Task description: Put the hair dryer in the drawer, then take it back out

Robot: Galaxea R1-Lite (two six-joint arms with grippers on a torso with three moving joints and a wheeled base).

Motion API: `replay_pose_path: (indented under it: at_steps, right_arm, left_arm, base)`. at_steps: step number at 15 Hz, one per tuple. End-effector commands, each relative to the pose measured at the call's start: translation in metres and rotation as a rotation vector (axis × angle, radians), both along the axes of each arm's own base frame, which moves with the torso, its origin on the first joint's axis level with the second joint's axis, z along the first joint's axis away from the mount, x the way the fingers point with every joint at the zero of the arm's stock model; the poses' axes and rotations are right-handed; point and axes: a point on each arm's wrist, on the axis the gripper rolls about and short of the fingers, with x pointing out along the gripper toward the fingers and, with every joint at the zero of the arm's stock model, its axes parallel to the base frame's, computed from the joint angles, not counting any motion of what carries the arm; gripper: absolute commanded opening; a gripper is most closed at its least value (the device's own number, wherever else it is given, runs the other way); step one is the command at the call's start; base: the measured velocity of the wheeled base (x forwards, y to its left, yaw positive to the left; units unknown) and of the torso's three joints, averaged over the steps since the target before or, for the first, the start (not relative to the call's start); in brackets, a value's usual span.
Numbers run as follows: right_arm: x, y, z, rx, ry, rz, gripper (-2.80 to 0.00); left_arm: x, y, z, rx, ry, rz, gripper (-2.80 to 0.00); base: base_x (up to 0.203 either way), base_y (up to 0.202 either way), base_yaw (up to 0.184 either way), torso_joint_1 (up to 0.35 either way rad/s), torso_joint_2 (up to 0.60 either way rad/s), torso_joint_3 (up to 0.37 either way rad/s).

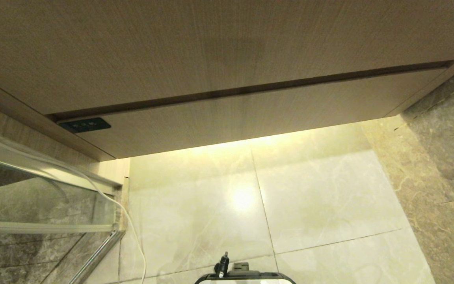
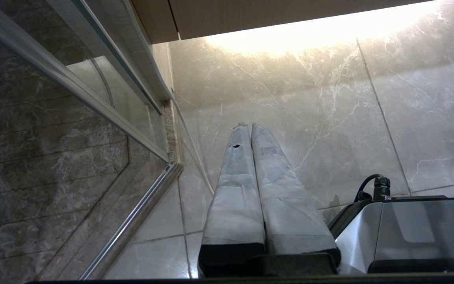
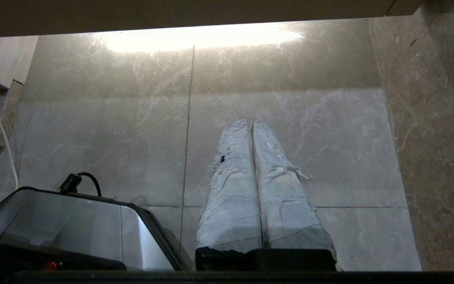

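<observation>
- The drawer [image 1: 250, 118] was shut, its plain front flush under the taller wood panel [image 1: 211, 47]. It sat far out past the tips of both grippers, up above them.
- The hair dryer was in none of the views, so I could not tell where it was. It may have been hidden inside the drawer, or somewhere off to the side.
- The left gripper [image 2: 248, 128] pointed down at the tiled floor [image 1: 309, 205], its two padded fingers pressed together with nothing between them.
- The right gripper [image 3: 250, 123] did the same, clenched tight on nothing.
- A glass door [image 2: 73, 118] with a metal frame stood off to one side of the left gripper's tips, and a thin white cable [image 1: 132, 232] ran down just beside it.
- The robot's own base [image 1: 244, 276] sat low between the two arms.
- I think the job had either not begun or was all done. With the drawer shut and no dryer showing, I could not say which.
</observation>
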Motion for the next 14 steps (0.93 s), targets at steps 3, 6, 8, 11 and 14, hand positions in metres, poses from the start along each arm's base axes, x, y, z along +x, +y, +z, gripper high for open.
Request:
replay_pose_path:
  at_steps: [3, 6, 8, 11, 14]
  right_arm:
    - [0.0004, 0.0001, -0.0117, 0.001, 0.0, 0.001, -2.8]
    - [0.0005, 0.0001, -0.0118, -0.001, 0.002, 0.001, -2.8]
    - [0.0004, 0.0001, -0.0117, 0.001, 0.0, 0.001, -2.8]
    - [0.0005, 0.0001, -0.0118, 0.0, 0.002, 0.001, -2.8]
    - [0.0005, 0.0001, -0.0118, -0.001, 0.002, 0.001, -2.8]
  left_arm:
    - [-0.0001, 0.0, 0.0, 0.0, -0.002, 0.0, -2.8]
    - [0.0001, 0.0, -0.0004, 0.0, 0.001, 0.0, -2.8]
    - [0.0001, 0.0, -0.0004, 0.0, 0.001, 0.0, -2.8]
    - [0.0001, 0.0, -0.0004, 0.0, 0.001, 0.0, -2.8]
    - [0.0001, 0.0, -0.0004, 0.0, 0.001, 0.0, -2.8]
  base:
    - [0.0, 0.0, 0.0, 0.0, 0.0, 0.0]
    - [0.0, 0.0, 0.0, 0.0, 0.0, 0.0]
    - [0.0, 0.0, 0.0, 0.0, 0.0, 0.0]
    - [0.0, 0.0, 0.0, 0.0, 0.0, 0.0]
    - [0.0, 0.0, 0.0, 0.0, 0.0, 0.0]
